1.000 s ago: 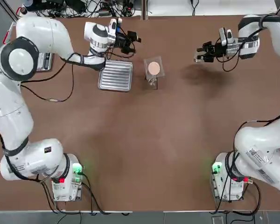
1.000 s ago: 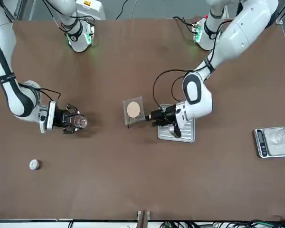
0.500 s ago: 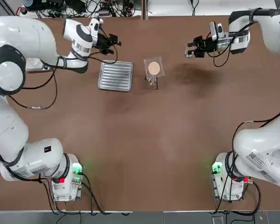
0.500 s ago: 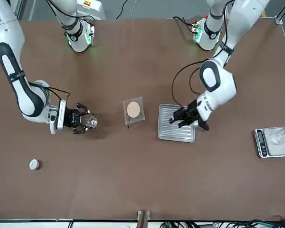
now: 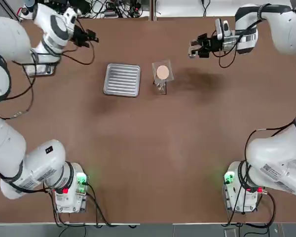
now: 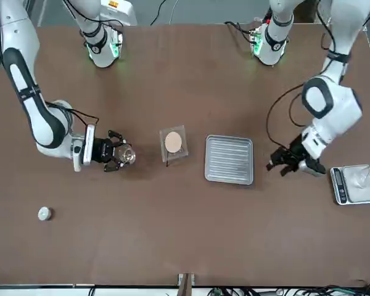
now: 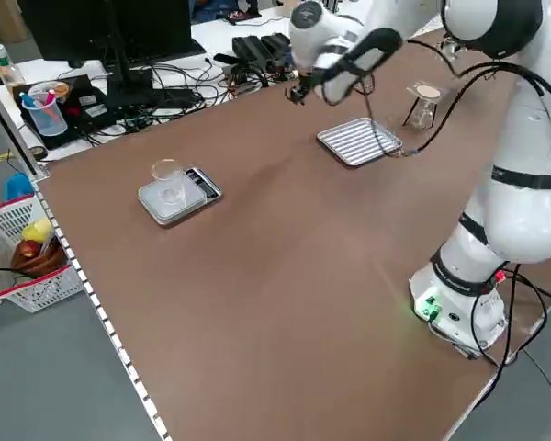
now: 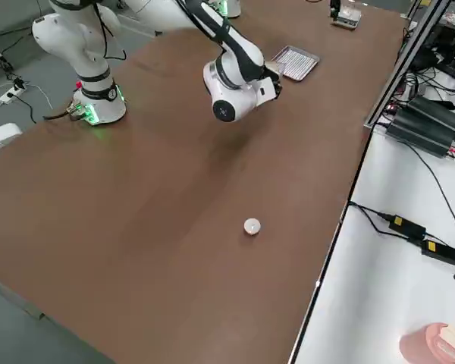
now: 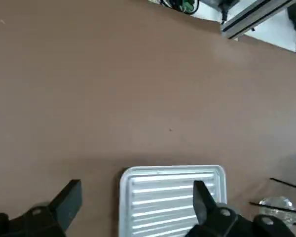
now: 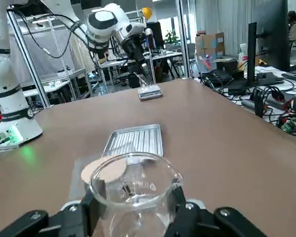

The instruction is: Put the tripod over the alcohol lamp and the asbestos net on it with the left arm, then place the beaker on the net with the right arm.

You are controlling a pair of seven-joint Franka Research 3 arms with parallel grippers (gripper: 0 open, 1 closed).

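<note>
Swinging clear of the ribbed tray (image 5: 122, 80), my left gripper (image 5: 91, 35) now hangs out near the table's far left corner, at about ten o'clock from the tray in the top view; a second ago it sat right at the tray's far edge beside the asbestos net (image 5: 162, 72). Its fingers (image 9: 69, 197) stand wide apart and carry nothing. My left forearm reaches level along the far edge, with the small scale (image 6: 354, 184) close beside the gripper in the front view.

My right gripper (image 5: 195, 48) has travelled too, from well off to the net's three o'clock to roughly its two o'clock, nearer than before. The right arm stretches in level from the far right corner, wrist turned sideways. Its fingers are clamped on the beaker (image 10: 133, 191), held upright above the table and not touching it.

The net lies flat on the tripod (image 5: 161, 87), near the table's far middle, just beside the tray's right edge but apart from it. Glass shows under the net; I cannot make out the lamp itself. A small white capped cylinder (image 6: 44, 213) lies well apart.
</note>
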